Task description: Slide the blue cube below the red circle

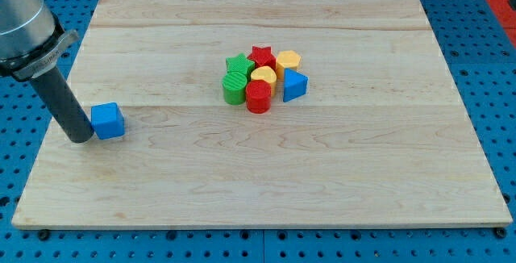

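my tip (81, 138) beside blue cube (107, 121)

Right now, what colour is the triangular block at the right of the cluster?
Blue. The triangular block shows clearly in the camera view, beside the red cylinder.

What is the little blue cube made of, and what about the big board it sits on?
The blue cube looks like smooth, solid-coloured plastic, though painted wood is possible: its faces are even, with no grain. The pale wooden board seems to be unpainted wood with a matte finish: long grain lines and plank seams run across it. My tip touches the cube's left side.
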You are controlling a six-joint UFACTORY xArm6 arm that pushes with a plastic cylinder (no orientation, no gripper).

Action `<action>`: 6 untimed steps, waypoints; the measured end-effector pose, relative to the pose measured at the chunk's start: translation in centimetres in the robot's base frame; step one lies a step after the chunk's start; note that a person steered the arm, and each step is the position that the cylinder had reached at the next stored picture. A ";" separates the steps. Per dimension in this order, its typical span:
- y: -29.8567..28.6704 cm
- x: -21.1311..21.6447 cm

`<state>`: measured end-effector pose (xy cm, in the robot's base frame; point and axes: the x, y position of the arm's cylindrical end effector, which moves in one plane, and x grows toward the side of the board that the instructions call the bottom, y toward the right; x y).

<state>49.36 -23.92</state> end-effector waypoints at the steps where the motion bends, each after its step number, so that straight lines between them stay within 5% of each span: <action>1: -1.8 -1.6; 6: 10.1 -2.0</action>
<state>47.40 -13.80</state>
